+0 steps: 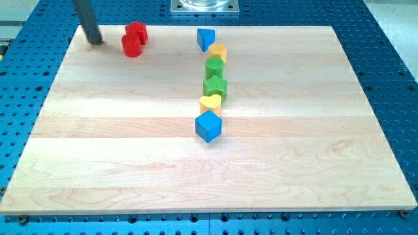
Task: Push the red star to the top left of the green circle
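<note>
My tip (95, 40) sits just left of the red star (137, 31) & red cylinder (131, 46) at top left, far from the green circle (214, 66); no jaws on rod; push basically not begun.

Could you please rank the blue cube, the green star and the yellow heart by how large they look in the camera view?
1. blue cube, largest, though it sits nearest the view's bottom, which may flatter it.
2. green star.
3. yellow heart, smallest.
</note>
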Robot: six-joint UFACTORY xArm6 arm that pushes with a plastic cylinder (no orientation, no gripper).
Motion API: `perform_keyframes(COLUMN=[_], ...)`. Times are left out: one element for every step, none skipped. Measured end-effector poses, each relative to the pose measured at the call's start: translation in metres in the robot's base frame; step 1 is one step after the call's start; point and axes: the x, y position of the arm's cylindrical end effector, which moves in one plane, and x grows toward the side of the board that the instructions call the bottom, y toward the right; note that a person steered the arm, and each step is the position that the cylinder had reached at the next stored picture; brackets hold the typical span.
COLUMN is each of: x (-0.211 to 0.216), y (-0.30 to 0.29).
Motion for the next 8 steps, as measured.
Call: perform_keyframes(x=[-0.025, -0.016, 0.032, 0.061, 0.065, 0.065, 0.065, 0.065], y=[0.023, 0.074, 0.155, 0.195, 0.180, 0.175, 0.172, 0.172])
